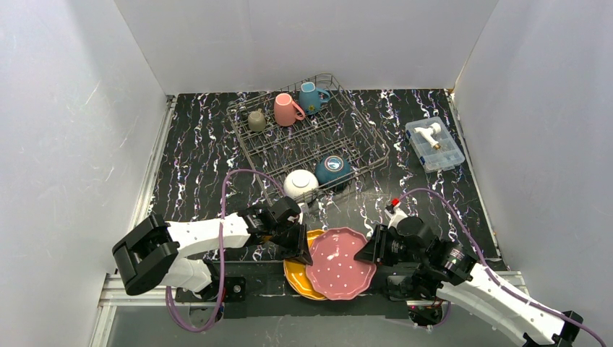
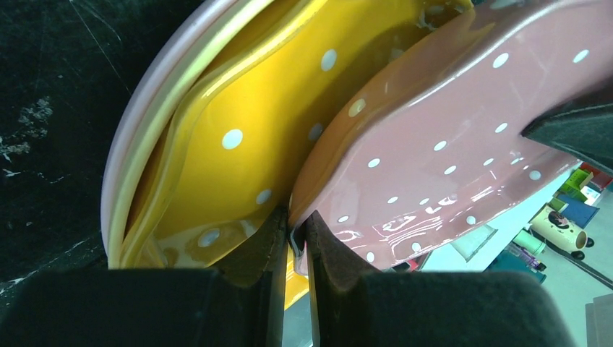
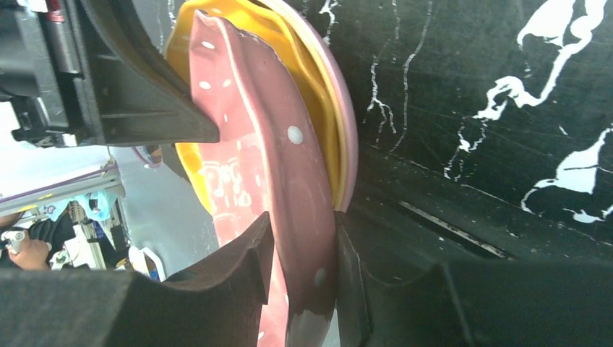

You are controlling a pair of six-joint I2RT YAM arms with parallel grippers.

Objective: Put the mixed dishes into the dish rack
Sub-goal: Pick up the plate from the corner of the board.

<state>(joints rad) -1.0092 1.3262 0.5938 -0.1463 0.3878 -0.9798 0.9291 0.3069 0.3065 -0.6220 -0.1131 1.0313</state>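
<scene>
A pink scalloped dotted plate (image 1: 340, 264) (image 2: 448, 130) (image 3: 253, 144) is tilted over a stack with a yellow plate (image 1: 296, 278) (image 2: 238, 144) at the table's near edge. My left gripper (image 1: 303, 249) (image 2: 295, 228) is shut on the pink plate's left rim. My right gripper (image 1: 370, 253) (image 3: 303, 253) has the right rim between its fingers, which press on both sides. The dish rack (image 1: 376, 148) stands behind, holding a grey-olive mug (image 1: 256, 120), a pink mug (image 1: 287, 109), a blue mug (image 1: 311, 97), a white bowl (image 1: 301, 183) and a teal bowl (image 1: 332, 169).
A clear plastic box (image 1: 434, 143) with a white item lies at the far right of the black marbled table. White walls close in the left, back and right. A pale pink plate rim (image 3: 348, 137) shows under the yellow plate.
</scene>
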